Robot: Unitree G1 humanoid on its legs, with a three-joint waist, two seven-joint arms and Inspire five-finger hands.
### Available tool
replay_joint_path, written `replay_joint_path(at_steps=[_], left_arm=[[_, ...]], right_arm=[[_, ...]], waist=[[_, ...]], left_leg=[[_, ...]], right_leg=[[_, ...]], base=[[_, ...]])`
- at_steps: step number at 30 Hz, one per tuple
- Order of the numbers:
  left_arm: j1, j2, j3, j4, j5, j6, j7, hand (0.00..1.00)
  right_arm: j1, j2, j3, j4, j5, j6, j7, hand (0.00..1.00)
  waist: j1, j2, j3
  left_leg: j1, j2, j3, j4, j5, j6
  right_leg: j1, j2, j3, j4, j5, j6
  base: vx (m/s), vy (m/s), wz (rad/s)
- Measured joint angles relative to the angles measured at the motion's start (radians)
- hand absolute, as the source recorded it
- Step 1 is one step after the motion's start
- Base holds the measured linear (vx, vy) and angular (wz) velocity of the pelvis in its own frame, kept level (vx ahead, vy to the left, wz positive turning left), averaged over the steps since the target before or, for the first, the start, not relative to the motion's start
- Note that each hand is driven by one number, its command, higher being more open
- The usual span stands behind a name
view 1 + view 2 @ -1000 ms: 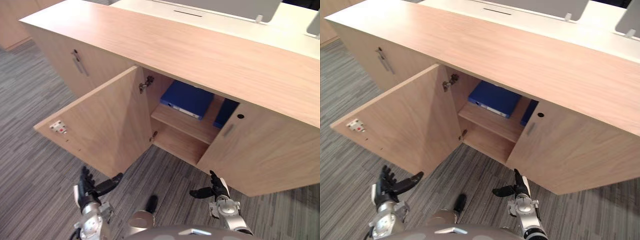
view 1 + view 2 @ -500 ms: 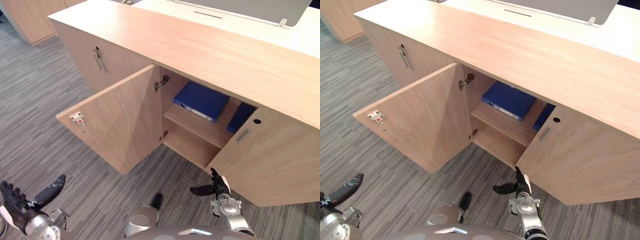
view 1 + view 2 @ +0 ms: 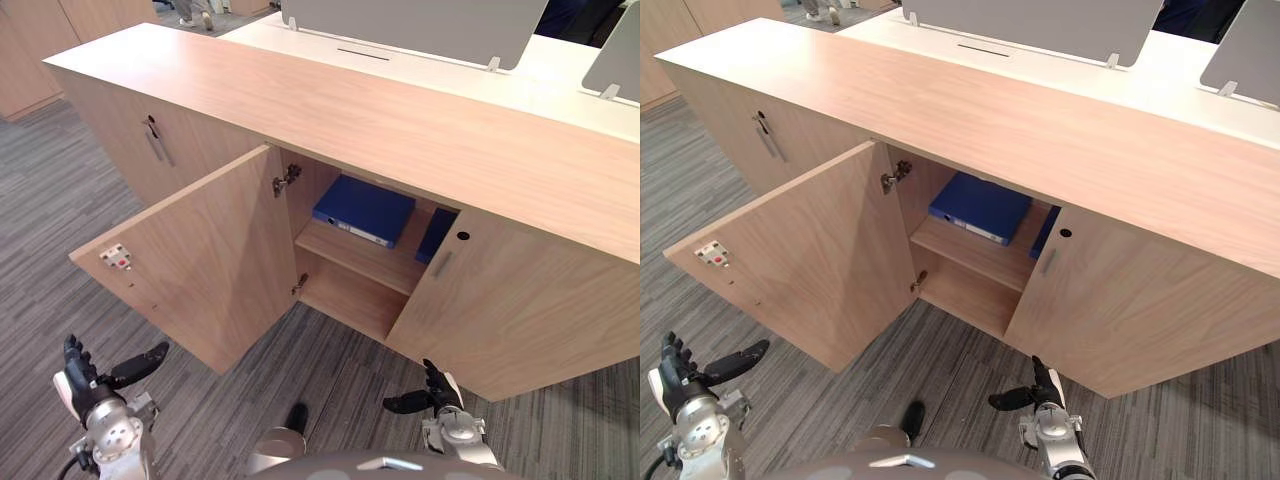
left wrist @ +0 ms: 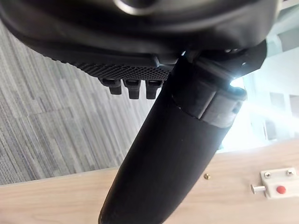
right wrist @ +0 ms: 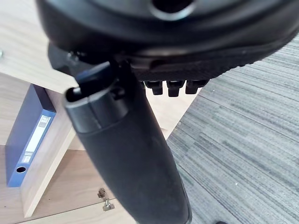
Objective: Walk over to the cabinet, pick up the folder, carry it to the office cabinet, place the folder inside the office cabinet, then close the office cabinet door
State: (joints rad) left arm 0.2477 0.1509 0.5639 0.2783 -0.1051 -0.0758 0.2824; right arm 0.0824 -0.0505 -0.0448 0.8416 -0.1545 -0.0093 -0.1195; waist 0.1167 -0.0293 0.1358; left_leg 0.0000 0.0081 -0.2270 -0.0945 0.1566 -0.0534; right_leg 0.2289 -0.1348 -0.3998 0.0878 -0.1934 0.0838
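Long low office cabinet of light wood (image 3: 400, 110) across the view, standing on grey striped carpet (image 3: 60, 200). Left-hand door of the same wood (image 3: 215, 255) swung wide open towards the robot, with a small white latch with a red button (image 3: 115, 257) near its free edge and a metal hinge (image 3: 285, 181) at the top of the opening.

Inside, a wooden shelf (image 3: 360, 255) dividing the compartment. Flat blue folder with a white spine label (image 3: 363, 208) lying on that shelf, spine facing outward, well apart from both hands. Just beside it, to the right, a second blue folder (image 3: 437, 233), partly hidden behind the right-hand door (image 3: 520, 300); hard to tell whether that door is fully shut or ajar. Further left along the cabinet front, a closed door with a slim metal handle (image 3: 155, 140). Behind the cabinet, a white tabletop (image 3: 450, 60) with grey divider screens (image 3: 400, 25) standing on it.

Left hand (image 3: 88, 385) low at the lower left, above the carpet near the open door's outer corner, fingers straight and spread, thumb stretched out, holding nothing. Right hand (image 3: 435, 395) low at the lower right, in front of the right-hand door, thumb pointing left, fingers relaxed, likewise empty. From the right wrist, the blue folder's spine (image 5: 28, 135) on the shelf past the thumb; from the left wrist, the latch (image 4: 275, 189) on the door panel.
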Motion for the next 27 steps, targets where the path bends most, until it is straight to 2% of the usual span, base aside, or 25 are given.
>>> replay_joint_path(at_steps=[6, 8, 11, 22, 27], left_arm=[[0.001, 0.0, -0.001, 0.0, 0.023, 0.001, 0.001, 1.0], [0.001, 0.0, -0.015, 0.0, 0.039, 0.002, 0.001, 1.0], [0.0, 0.001, -0.049, 0.0, 0.039, 0.002, 0.001, 1.0], [0.002, 0.001, -0.05, -0.001, 0.064, 0.003, 0.017, 1.0], [0.002, -0.001, -0.05, -0.014, 0.079, 0.002, 0.031, 1.0]], right_arm=[[0.002, 0.0, -0.005, 0.0, 0.0, 0.0, 0.0, 1.0], [0.002, 0.0, -0.007, 0.0, 0.0, 0.0, -0.001, 1.0], [-0.002, 0.001, -0.011, 0.0, 0.0, 0.0, -0.001, 1.0], [0.004, 0.002, -0.012, 0.0, -0.001, 0.0, -0.002, 1.0], [0.009, 0.007, -0.012, 0.0, -0.001, 0.001, -0.002, 1.0]], waist=[[-0.011, -0.006, 0.002], [-0.011, -0.017, -0.002], [-0.013, -0.018, -0.002], [-0.019, -0.022, 0.004], [-0.019, -0.038, 0.013]], left_leg=[[0.001, 0.005, 0.019, 0.0, -0.009, -0.006], [0.0, 0.002, 0.027, 0.0, -0.014, -0.003], [0.001, -0.001, 0.034, 0.0, -0.02, 0.001], [0.021, 0.015, 0.074, -0.001, -0.038, -0.002], [0.016, 0.009, 0.074, -0.001, -0.039, -0.002]], right_leg=[[-0.003, 0.002, 0.018, -0.008, 0.004, 0.007], [-0.002, -0.001, 0.025, -0.011, 0.006, 0.009], [-0.002, -0.002, 0.035, -0.014, 0.008, 0.01], [-0.006, 0.002, 0.081, -0.018, 0.011, 0.004], [-0.006, -0.001, 0.08, -0.03, 0.011, 0.005]], base=[[0.03, -0.013, -0.08], [0.08, -0.011, -0.1], [0.07, -0.016, -0.05], [-0.01, -0.01, -0.12], [0.0, 0.0, 0.0]])
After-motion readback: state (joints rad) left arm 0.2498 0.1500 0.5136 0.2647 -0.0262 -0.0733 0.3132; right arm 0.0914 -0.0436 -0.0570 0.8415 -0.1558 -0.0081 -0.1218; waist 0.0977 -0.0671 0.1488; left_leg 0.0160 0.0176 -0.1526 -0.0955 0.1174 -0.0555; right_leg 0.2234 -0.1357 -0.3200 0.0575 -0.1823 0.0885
